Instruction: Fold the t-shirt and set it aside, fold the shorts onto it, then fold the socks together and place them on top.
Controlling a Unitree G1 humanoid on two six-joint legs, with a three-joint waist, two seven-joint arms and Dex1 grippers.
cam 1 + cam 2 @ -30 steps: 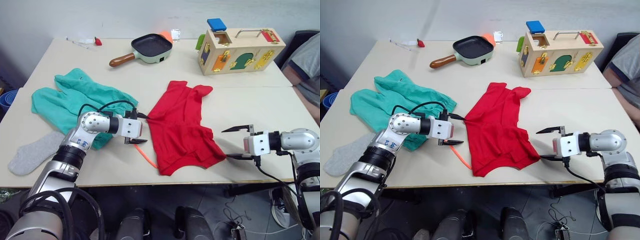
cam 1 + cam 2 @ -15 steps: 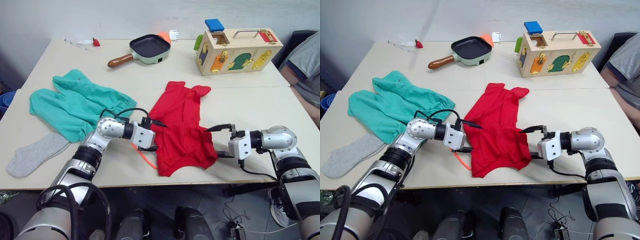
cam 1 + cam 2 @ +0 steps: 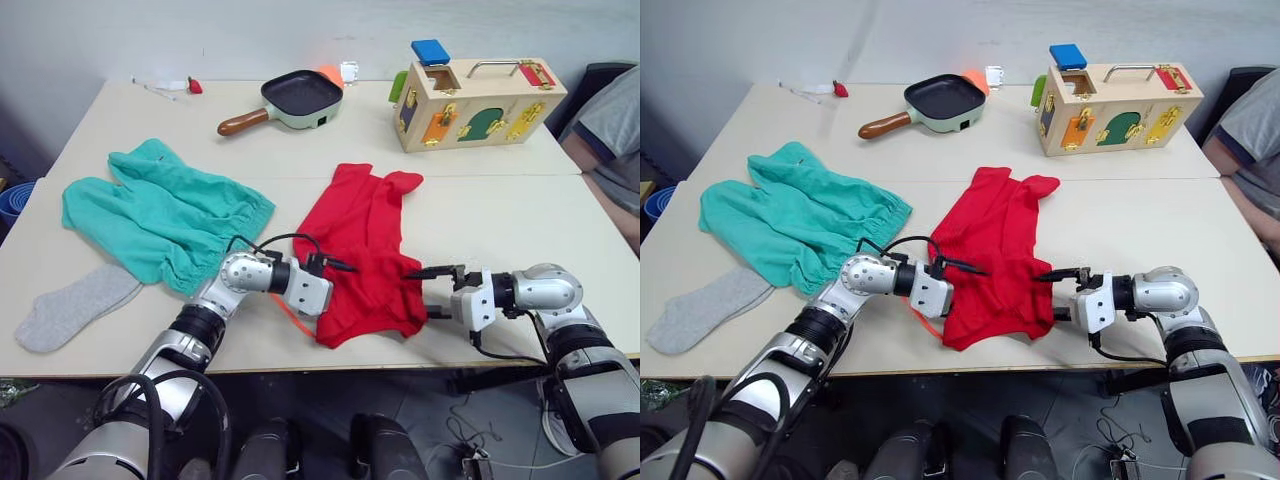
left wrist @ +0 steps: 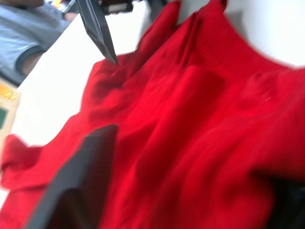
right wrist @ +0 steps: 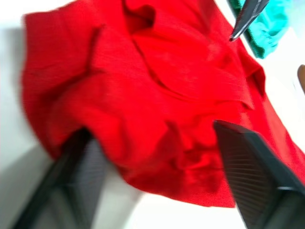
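The red t-shirt (image 3: 365, 245) lies crumpled in the middle of the table (image 3: 500, 210), its hem toward the near edge. My left gripper (image 3: 337, 284) is open at the shirt's near left corner, with red cloth (image 4: 190, 143) between its fingers. My right gripper (image 3: 418, 293) is open at the near right corner, its fingers (image 5: 252, 176) either side of the shirt's edge (image 5: 143, 133). The teal shorts (image 3: 165, 215) are spread to the left, their orange drawstring (image 3: 284, 309) trailing by the left gripper. Two grey socks (image 3: 70, 308), one over the other, lie near the front left edge.
A frying pan (image 3: 300, 95) and a wooden latch box (image 3: 480, 100) with a blue block (image 3: 432, 48) on top stand at the back. A person (image 3: 610, 130) sits at the right side. A small red item (image 3: 195, 85) lies back left.
Both grippers have moved inward along the table to the shirt's near corners, the left one rightward and the right one leftward. They now straddle its cloth.
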